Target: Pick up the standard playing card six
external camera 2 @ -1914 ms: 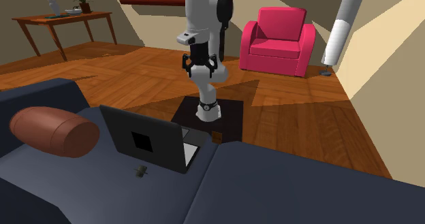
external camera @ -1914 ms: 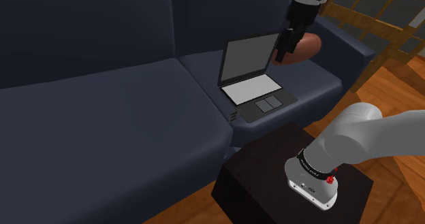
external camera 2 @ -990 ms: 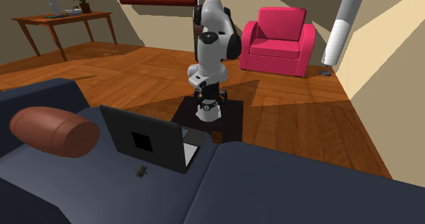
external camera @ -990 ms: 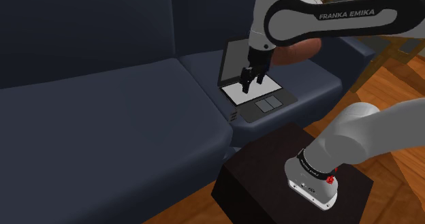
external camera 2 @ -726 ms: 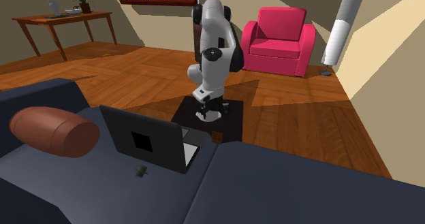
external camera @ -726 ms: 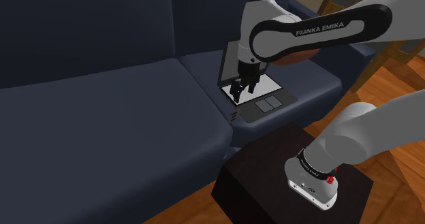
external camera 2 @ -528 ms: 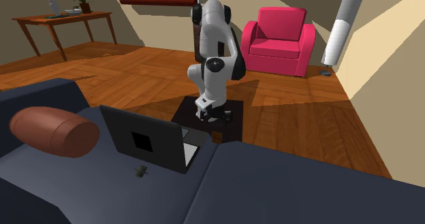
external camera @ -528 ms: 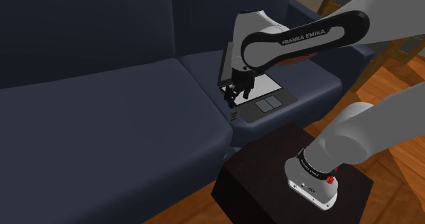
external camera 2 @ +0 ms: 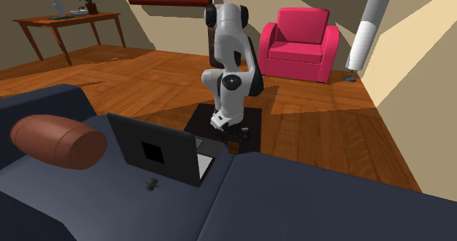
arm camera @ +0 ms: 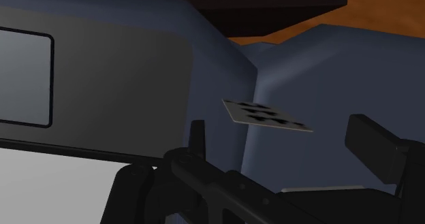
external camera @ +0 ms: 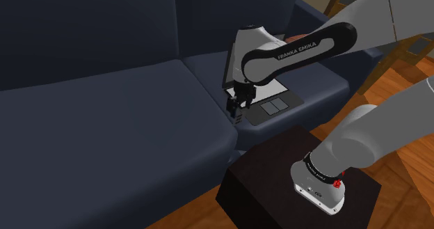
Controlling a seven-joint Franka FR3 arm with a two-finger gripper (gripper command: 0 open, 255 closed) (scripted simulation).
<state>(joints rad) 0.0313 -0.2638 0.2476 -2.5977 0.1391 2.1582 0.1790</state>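
The playing card [arm camera: 267,115] is a small grey card with black pips, standing on edge on the dark blue sofa [external camera: 104,123] in the seam between two cushions. It sits just off the front corner of an open laptop [external camera: 268,102]. In the shoulder view the card [external camera: 238,120] stands right below my gripper [external camera: 235,110], which points down at it. My gripper [arm camera: 286,144] is open, with its fingers [arm camera: 197,137] spread apart short of the card and nothing between them. In the second exterior view the gripper [external camera 2: 236,134] hangs just above the card [external camera 2: 233,147].
The laptop's raised screen [external camera 2: 157,153] stands close beside the arm. A brown bolster cushion [external camera 2: 58,141] lies behind it. The dark stand [external camera: 299,179] abuts the sofa's front edge. A red armchair [external camera 2: 300,42], a lamp [external camera 2: 364,34] and a wooden table [external camera 2: 66,20] stand far off.
The arm has swung down from above the bolster, across the laptop keyboard, to the laptop's front corner just above the card. The card has not moved.
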